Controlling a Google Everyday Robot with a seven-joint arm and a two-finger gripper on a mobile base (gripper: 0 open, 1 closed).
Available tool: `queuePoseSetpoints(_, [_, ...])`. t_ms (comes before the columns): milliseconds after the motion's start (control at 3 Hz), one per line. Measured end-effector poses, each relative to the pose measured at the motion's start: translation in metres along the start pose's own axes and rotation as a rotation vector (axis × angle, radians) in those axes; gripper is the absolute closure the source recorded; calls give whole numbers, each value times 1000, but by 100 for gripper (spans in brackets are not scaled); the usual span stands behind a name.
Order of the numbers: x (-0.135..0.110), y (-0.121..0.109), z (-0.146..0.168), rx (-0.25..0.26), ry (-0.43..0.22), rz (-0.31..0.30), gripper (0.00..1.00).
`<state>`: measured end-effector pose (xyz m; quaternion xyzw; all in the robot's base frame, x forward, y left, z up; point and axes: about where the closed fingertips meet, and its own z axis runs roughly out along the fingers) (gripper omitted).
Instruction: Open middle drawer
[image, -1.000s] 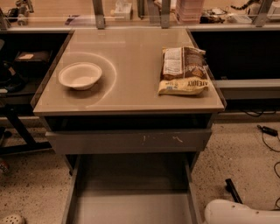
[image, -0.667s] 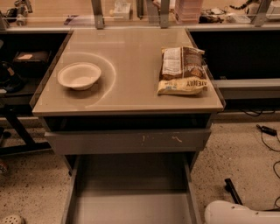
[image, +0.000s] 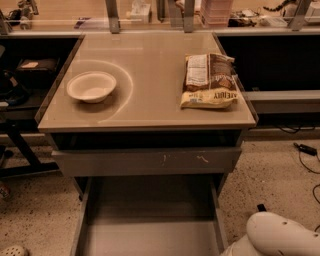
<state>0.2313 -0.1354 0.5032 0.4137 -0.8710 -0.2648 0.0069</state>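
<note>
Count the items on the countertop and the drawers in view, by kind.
Bowl: 1
Snack bag: 1
Drawers: 2, scratched drawer front and middle drawer pulled out
Total: 4
Gripper: not in view

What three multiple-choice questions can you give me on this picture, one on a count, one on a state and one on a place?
1. How many bags lie on the tabletop?
A. two
B. one
C. three

2. The middle drawer is:
A. shut flush
B. lifted out of the cabinet
C. pulled far out

3. The bowl sits:
A. on the tabletop's left part
B. in the middle drawer
C. on top of the bag

Answers:
1 B: a single bag lies on the right side.
2 C: its grey floor shows well out in front.
3 A: it stands on the left, apart from the bag.

The gripper is not in view; only a white robot part shows at the bottom right.
</note>
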Motion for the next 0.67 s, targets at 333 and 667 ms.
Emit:
queuePoseSetpoints(333, [-5, -8, -78, 126, -80, 49, 0])
queuePoseSetpoints(667, [-10, -7, -100, 180, -85, 37, 0])
